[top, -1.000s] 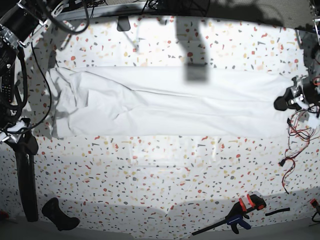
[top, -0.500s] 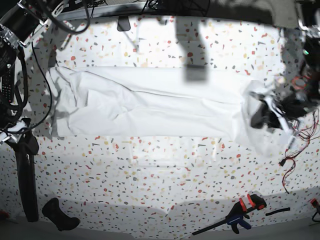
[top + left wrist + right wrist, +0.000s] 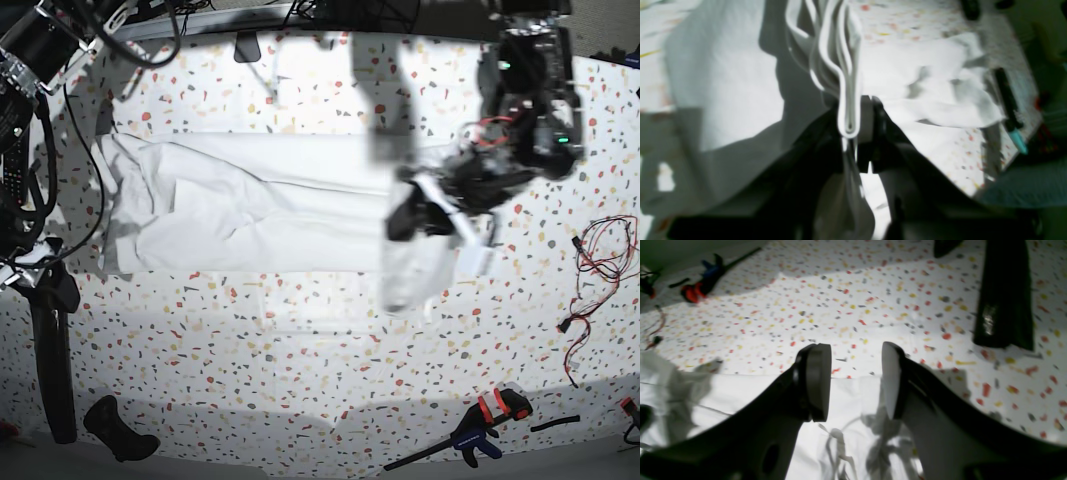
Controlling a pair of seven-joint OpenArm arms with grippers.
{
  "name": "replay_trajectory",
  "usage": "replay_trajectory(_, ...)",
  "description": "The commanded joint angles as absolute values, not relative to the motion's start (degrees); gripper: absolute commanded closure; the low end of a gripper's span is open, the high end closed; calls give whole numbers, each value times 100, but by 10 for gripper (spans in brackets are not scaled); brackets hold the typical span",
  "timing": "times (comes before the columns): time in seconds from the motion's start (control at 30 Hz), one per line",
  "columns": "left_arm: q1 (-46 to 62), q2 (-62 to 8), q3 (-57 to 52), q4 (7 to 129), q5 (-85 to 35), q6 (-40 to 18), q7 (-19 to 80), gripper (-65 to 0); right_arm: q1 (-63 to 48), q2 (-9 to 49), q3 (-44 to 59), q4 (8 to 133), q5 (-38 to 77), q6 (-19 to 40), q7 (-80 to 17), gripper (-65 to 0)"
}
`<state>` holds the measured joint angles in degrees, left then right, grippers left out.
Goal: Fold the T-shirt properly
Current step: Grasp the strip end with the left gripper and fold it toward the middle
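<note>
The white T-shirt (image 3: pixel 250 215) lies as a long folded strip across the speckled table (image 3: pixel 330 360). Its right end is lifted and hangs in a bunch from my left gripper (image 3: pixel 415 212), above the strip right of centre. In the left wrist view that gripper (image 3: pixel 853 130) is shut on several stacked layers of the T-shirt (image 3: pixel 846 100), and more cloth lies crumpled beyond. My right gripper (image 3: pixel 857 383) is open with nothing between its fingers. It hovers over the T-shirt's (image 3: pixel 846 426) edge, where the cloth meets bare table.
An orange and blue clamp (image 3: pixel 480 425) lies at the front right, and red wires (image 3: pixel 595 260) trail at the right edge. A black bar (image 3: pixel 55 370) and a black handle (image 3: pixel 120 430) sit at the front left. A teal-tipped marker (image 3: pixel 1010 106) lies beside the cloth.
My left gripper has swept leftward from the table's right edge, lifting the T-shirt's right end and carrying it over the strip. The right arm has not moved.
</note>
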<state>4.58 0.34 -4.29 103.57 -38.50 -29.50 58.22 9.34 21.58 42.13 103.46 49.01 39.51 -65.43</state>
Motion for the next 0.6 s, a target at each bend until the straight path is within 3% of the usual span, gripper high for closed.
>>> replay_trajectory(0.0, 381, 161, -228, 10464, -3872, -2998, 5680, 0, 1033, 2268, 4235, 10429, 5000, 3988, -6388, -252)
replay_trajectory(0.13, 381, 379, 548, 10357, -2412, -2985, 4866, 0, 1033, 2270, 4237, 10429, 4998, 3988, -6388, -253)
replay_trajectory(0.27, 379, 408, 1002, 9885, -1243, -2331, 4178, 0, 1033, 2270, 4237, 10429, 5000, 3988, -6388, -253)
replay_trajectory(0.57, 379, 399, 1024, 9450, -1330, -2309, 4064, 0, 1033, 2270, 4237, 10429, 5019, 3988, -6388, -252)
